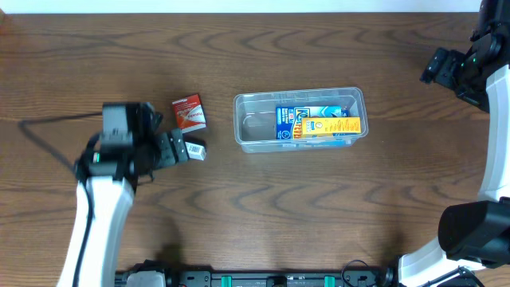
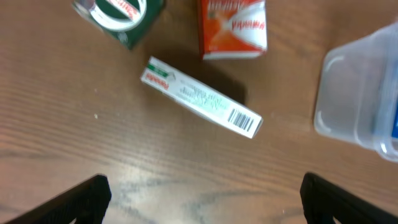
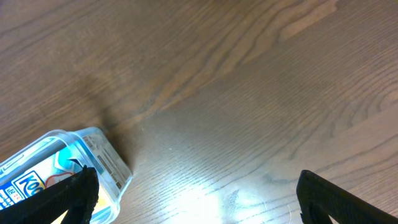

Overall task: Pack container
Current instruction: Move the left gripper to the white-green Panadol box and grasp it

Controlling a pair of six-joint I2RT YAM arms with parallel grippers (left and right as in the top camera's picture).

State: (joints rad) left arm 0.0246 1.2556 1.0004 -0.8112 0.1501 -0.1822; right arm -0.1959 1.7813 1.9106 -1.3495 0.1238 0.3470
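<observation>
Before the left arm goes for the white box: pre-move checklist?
1. Left tool open: ok.
2. White box free of red box and green box: ok.
3. White box square to left tool: not ok, lies skewed.
4. Free room in container, beside the blue box: ok.
5. Right tool open, clear of container: ok.

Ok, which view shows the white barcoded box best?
The left wrist view: the white barcoded box lies whole and unobstructed, barcode end clear. Overhead shows only a small end of it beside the left tool. The right wrist view misses it entirely.
</observation>
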